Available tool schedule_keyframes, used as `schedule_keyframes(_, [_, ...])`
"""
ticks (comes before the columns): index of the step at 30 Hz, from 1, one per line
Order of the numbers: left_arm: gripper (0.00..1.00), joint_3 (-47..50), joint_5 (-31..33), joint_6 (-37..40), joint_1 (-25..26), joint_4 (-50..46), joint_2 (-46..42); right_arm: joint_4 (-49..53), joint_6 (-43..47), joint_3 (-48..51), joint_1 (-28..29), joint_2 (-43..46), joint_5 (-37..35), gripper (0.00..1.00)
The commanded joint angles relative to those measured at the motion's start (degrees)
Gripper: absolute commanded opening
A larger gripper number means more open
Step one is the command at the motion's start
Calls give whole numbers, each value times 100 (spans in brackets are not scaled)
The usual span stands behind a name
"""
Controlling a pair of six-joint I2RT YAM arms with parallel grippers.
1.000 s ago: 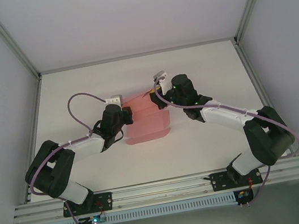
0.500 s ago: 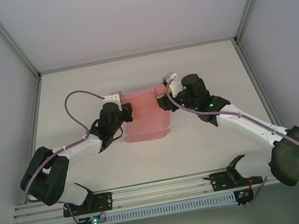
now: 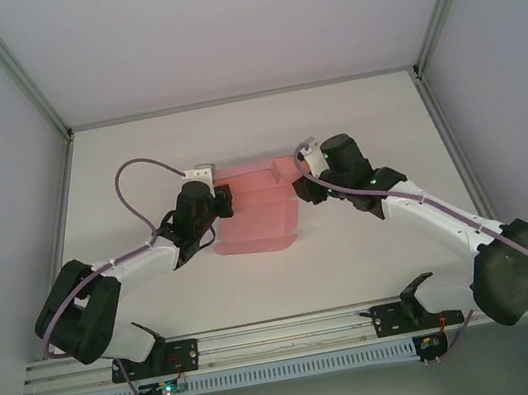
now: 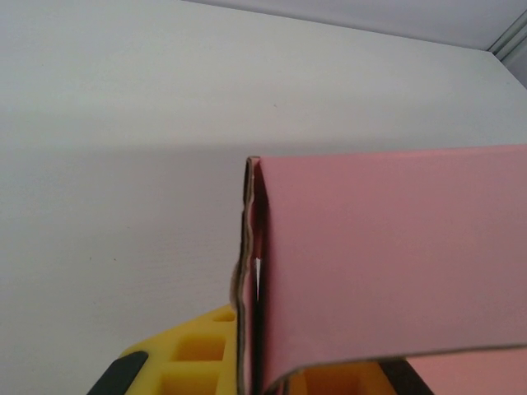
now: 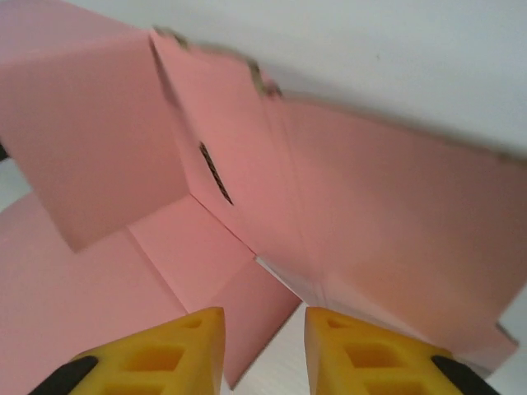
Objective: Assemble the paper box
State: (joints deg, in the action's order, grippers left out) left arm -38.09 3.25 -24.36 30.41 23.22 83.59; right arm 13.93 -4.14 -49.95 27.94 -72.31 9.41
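The paper box is a pink card sheet, partly folded, lying on the white table between the two arms. My left gripper is shut on the sheet's left edge. In the left wrist view the folded card stands pinched between the yellow fingers. My right gripper is at the sheet's right edge, open. Its yellow fingertips stand apart just short of the raised pink flaps, with nothing between them.
The white table is walled by grey panels and aluminium posts on the left, right and back. A metal rail carrying both arm bases runs along the near edge.
My right gripper opened off the card's top right flap and drew back a little to the right and toward me. The sheet now lies flatter. My left gripper kept its hold.
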Motion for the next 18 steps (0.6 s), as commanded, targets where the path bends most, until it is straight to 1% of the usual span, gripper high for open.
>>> schedule_keyframes(1, [0,-176,81,111,47,95,-212,374,-49,-102,-135,-143,-100,32])
schedule_keyframes(6, [0,-197,39,103,43,103,-195,302,-104,-188,-134,-400,224,32])
schedule_keyframes(7, [0,-199,20,98,39,103,-179,227,-104,-190,-138,-431,292,30])
schedule_keyframes(8, [0,-209,-5,98,50,103,-161,141,-96,-199,-135,-464,395,27])
schedule_keyframes(9, [0,-217,-45,97,51,103,-129,6,-108,-199,-130,-485,551,26])
schedule_keyframes(14, [0,-297,-20,55,44,21,108,-643,-404,-199,-128,-529,1292,26])
schedule_keyframes(18, [0,-357,-6,9,45,39,330,-895,-597,-217,-86,-529,1643,27])
